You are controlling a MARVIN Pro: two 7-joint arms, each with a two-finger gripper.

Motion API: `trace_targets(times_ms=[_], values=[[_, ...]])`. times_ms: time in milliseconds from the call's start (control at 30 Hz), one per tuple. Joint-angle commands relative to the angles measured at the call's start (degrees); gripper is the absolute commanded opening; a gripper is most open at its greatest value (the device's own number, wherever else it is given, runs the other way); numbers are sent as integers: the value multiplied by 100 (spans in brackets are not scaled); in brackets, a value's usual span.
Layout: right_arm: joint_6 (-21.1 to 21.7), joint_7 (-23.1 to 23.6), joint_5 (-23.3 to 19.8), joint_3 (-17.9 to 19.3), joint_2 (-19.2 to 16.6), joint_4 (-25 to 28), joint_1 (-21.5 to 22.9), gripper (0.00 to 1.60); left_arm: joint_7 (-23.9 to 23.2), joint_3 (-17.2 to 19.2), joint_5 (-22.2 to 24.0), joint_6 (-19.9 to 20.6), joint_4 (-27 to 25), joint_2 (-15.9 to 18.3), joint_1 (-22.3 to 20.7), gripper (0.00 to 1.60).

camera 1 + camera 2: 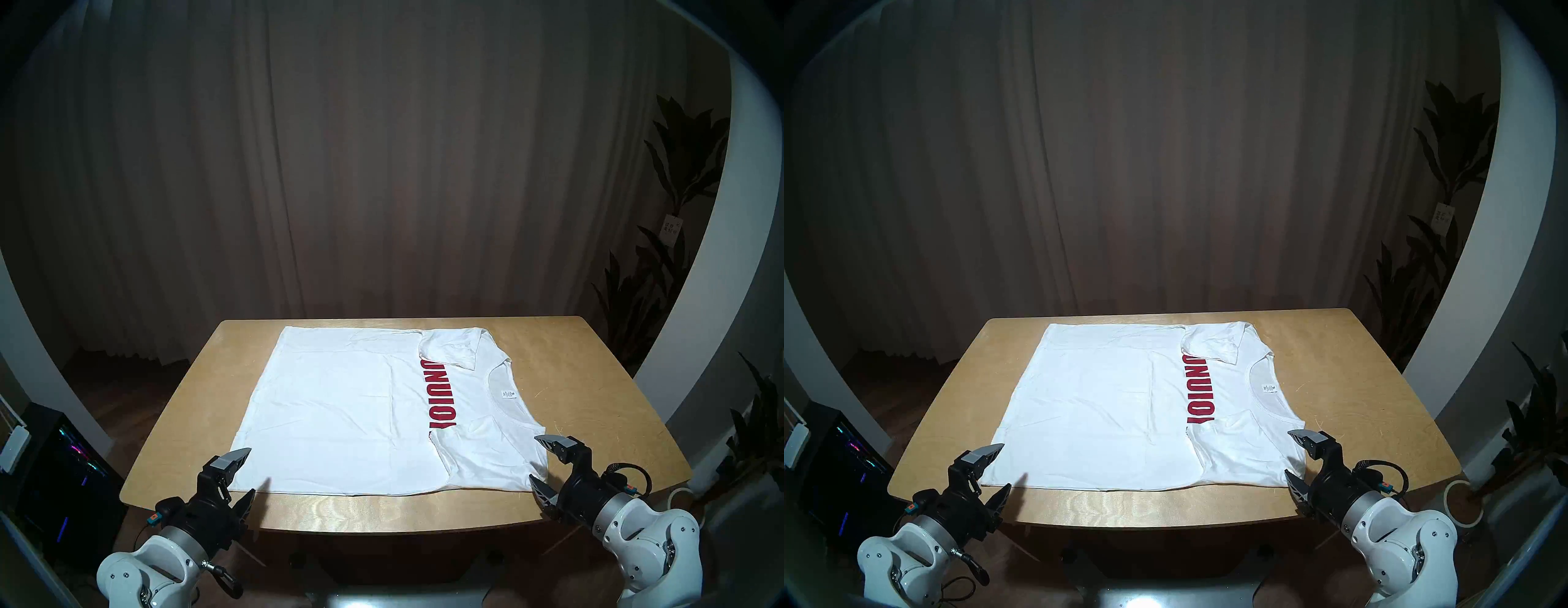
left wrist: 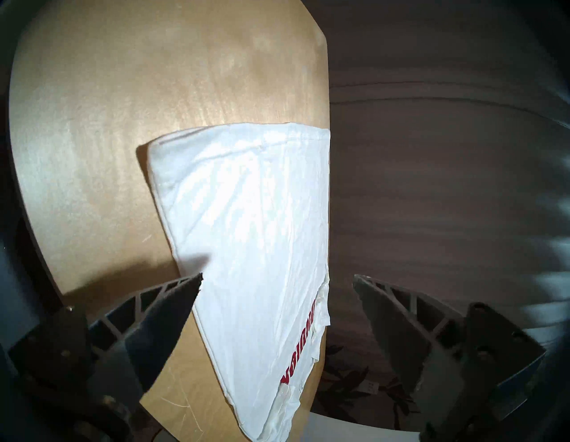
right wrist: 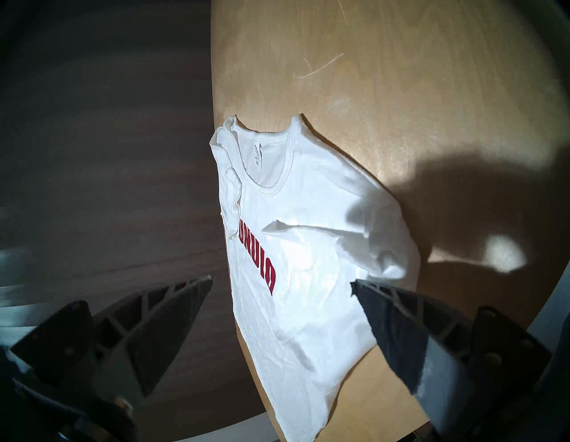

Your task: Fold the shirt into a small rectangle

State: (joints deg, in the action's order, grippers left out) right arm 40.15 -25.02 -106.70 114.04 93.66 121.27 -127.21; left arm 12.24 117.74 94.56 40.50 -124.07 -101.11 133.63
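The shirt (image 1: 360,416) lies flat on the wooden worktop (image 1: 594,382) — white, red block letters, collar to the right, both sleeves folded inward. Left hand (image 1: 248,471) and right hand (image 1: 536,460) hang at its near corners — jaws wide apart, holding nothing.

You see the shirt (image 1: 348,407) as soft, matt white cloth, lightly creased, on a smooth wooden tabletop (image 1: 594,382) with a faint sheen and scratches.
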Motion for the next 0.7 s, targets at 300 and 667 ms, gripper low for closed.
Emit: trace_targets(times_ms=[300, 667], values=[[-62, -351, -223, -67, 153, 117, -108, 160, 587, -130, -402, -109, -306, 149, -193, 160], [-251, 360, 459, -151, 396, 73, -337, 160, 1004, -18, -244, 38, -93, 303, -315, 160]])
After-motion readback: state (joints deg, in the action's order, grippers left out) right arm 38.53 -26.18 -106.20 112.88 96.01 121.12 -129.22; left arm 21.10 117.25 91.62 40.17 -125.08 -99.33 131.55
